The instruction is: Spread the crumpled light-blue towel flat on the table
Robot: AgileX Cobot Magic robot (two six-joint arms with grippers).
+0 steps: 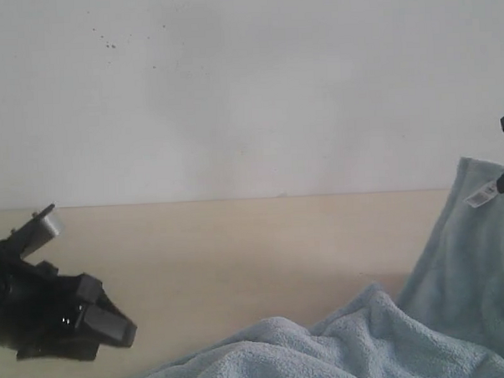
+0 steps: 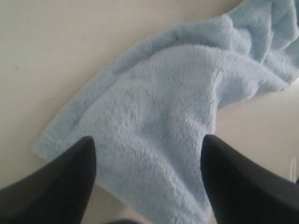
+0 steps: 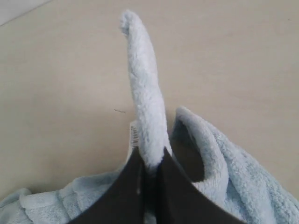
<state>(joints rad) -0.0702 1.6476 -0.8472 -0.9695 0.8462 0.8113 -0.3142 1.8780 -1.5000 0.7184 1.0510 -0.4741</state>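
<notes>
The towel (image 1: 343,352) lies on the desk (image 1: 238,248) across the lower right of the frame. One corner is raised at the right edge, pinched in the right hand (image 3: 148,162). The left hand (image 1: 116,327) hovers at lower left, by the towel's left end.

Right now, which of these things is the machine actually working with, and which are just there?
Part of the job:
- the towel, pinched by the right gripper
- the left gripper, open and aimed at the towel
- the table

Just there:
- the white wall behind

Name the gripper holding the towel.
The right gripper: its fingers pinch a fold of the fluffy light-blue towel; the left gripper hangs open above it.
</notes>
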